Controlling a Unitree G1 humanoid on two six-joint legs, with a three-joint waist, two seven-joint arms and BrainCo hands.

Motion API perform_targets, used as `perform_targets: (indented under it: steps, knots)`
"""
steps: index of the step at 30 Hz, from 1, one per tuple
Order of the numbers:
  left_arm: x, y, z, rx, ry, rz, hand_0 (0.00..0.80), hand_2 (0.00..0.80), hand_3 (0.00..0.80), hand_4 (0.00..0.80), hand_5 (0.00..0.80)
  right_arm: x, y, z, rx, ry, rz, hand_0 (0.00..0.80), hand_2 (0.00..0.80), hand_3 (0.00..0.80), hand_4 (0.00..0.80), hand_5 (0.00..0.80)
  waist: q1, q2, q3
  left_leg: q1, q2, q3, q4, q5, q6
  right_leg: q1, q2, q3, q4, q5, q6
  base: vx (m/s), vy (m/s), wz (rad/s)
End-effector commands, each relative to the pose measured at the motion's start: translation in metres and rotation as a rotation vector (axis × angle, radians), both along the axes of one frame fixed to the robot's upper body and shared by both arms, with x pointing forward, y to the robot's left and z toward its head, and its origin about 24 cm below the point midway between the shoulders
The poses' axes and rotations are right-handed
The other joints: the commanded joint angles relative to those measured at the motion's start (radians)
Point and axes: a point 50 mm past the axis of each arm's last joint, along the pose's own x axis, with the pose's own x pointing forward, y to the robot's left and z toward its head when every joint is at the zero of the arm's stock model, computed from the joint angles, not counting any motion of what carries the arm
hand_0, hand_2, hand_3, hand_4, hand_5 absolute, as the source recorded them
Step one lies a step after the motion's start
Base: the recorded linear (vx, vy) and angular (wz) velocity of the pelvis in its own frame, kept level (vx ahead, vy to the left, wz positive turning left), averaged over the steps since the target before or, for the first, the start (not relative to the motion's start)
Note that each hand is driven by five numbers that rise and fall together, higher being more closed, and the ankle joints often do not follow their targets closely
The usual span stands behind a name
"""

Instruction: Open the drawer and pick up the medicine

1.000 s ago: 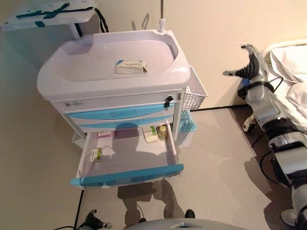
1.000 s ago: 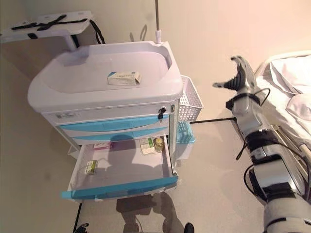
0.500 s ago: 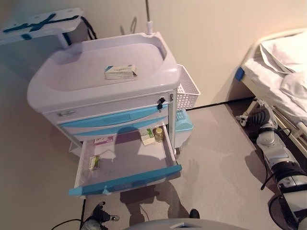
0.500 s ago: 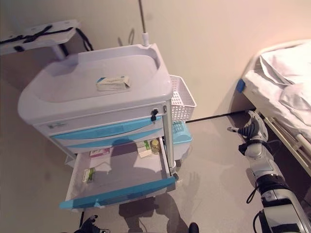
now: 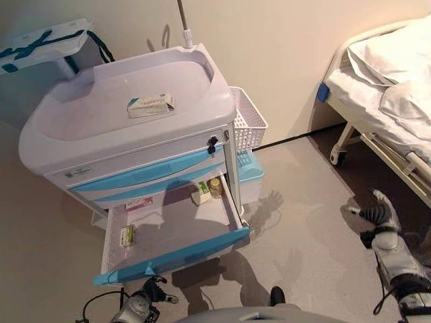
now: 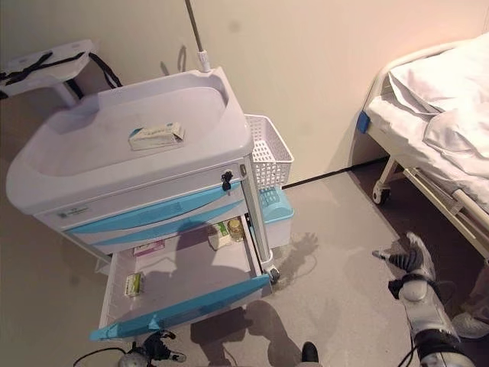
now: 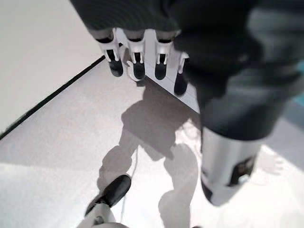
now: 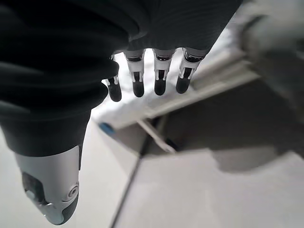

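A white and blue medical cart [image 5: 101, 128] stands by the wall with its bottom drawer [image 5: 172, 252] pulled out. In the drawer lie a small green box [image 5: 126, 235], a pink-marked box [image 5: 139, 202], a white and green box [image 5: 201, 194] and a small bottle [image 5: 215, 188]. A medicine box [image 5: 150, 105] lies on the cart's top. My right hand [image 5: 377, 214] hangs low at the right near the floor, open and empty, as its wrist view [image 8: 159, 80] shows. My left hand [image 5: 151, 289] is low in front of the drawer, open and empty, also in its wrist view [image 7: 137, 64].
A white wire basket [image 5: 248, 124] hangs on the cart's right side above a blue bin [image 5: 249, 171]. A bed [image 5: 384, 81] with white bedding stands at the right. A pole [image 5: 183, 23] rises behind the cart. A small overbed table [image 5: 40, 40] is at the upper left.
The camera has shifted, so the cart sits further left. My right arm has dropped from raised beside the cart to low by the floor. My left hand has come further into view below the drawer.
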Motion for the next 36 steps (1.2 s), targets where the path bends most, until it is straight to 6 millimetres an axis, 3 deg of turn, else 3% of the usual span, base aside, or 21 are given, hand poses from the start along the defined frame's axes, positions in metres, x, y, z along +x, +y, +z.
perform_targets:
  steps: [1,2,4,5,8,13,18,25,36]
  knots:
    - [0.036,0.031,0.021,0.100,-0.090,-0.060,0.000,0.000,0.000,0.000,0.000,0.010,0.006,-0.001,0.080,-0.061,-0.018,0.000,0.000,0.000,0.000,0.000,-0.013,-0.072,-0.014,-0.078,-0.048,0.000,0.016,0.013,0.021,0.049,-0.038,-0.009,0.031,-0.078,0.081,-0.003,-0.007,-0.09]
    - [0.040,0.033,0.023,0.106,-0.093,-0.066,0.000,0.000,0.000,0.000,0.000,0.002,0.008,-0.014,0.116,-0.013,-0.039,0.000,0.000,0.000,0.000,0.000,-0.016,-0.073,-0.012,-0.079,-0.046,0.002,0.016,0.013,0.021,0.047,-0.037,-0.006,0.028,-0.077,0.082,0.001,-0.006,-0.04]
    - [0.041,0.034,0.024,0.109,-0.090,-0.071,0.000,0.000,0.000,0.000,0.000,-0.003,0.009,-0.020,0.135,0.012,-0.050,0.000,0.000,0.000,0.000,0.000,-0.017,-0.074,-0.013,-0.080,-0.046,0.004,0.015,0.013,0.021,0.046,-0.037,-0.004,0.027,-0.076,0.082,0.000,0.000,0.00]
    - [0.041,0.034,0.023,0.113,-0.081,-0.084,0.000,0.000,0.000,0.000,0.000,-0.016,0.007,-0.034,0.164,0.067,-0.084,0.000,0.000,0.000,0.000,0.000,-0.020,-0.076,-0.015,-0.078,-0.046,0.006,0.015,0.011,0.020,0.047,-0.036,-0.001,0.025,-0.075,0.082,0.000,0.000,0.00]
    - [0.042,0.036,0.024,0.121,-0.074,-0.091,0.000,0.000,0.000,0.000,0.000,-0.025,0.007,-0.043,0.186,0.105,-0.108,0.000,0.000,0.000,0.000,0.000,-0.022,-0.078,-0.017,-0.077,-0.045,0.007,0.014,0.009,0.020,0.047,-0.035,0.002,0.024,-0.075,0.081,0.000,0.000,0.00]
    - [0.047,0.040,0.027,0.144,-0.064,-0.118,0.000,0.000,0.000,0.000,0.000,-0.058,0.006,-0.070,0.267,0.242,-0.195,0.000,0.000,0.000,0.000,0.000,-0.033,-0.084,-0.003,-0.082,-0.044,0.012,0.014,0.009,0.020,0.035,-0.031,0.012,0.024,-0.072,0.082,0.000,0.000,0.00]
    - [0.060,0.044,0.033,0.168,-0.088,-0.139,0.000,0.000,0.000,0.000,0.000,-0.072,0.006,-0.082,0.303,0.320,-0.236,0.000,0.000,0.000,0.000,0.000,-0.040,-0.089,0.024,-0.102,-0.046,0.016,0.020,0.012,0.022,0.009,-0.031,0.021,0.030,-0.066,0.082,-0.037,0.000,-0.06]
    - [0.084,0.049,0.048,0.209,-0.152,-0.156,0.000,0.000,0.000,0.000,0.000,-0.071,0.007,-0.084,0.309,0.358,-0.238,0.000,0.000,0.000,0.000,0.000,-0.049,-0.097,0.067,-0.151,-0.047,0.023,0.034,0.017,0.022,-0.045,-0.030,0.033,0.041,-0.051,0.083,-0.053,0.003,-0.09]
    - [0.128,0.060,0.083,0.295,-0.271,-0.197,0.000,0.000,0.000,0.000,0.000,-0.048,0.011,-0.076,0.291,0.326,-0.183,0.000,0.000,0.000,0.000,0.000,-0.064,-0.123,0.149,-0.237,-0.045,0.026,0.073,0.026,0.024,-0.139,-0.031,0.053,0.073,-0.031,0.081,-0.055,0.004,-0.05]
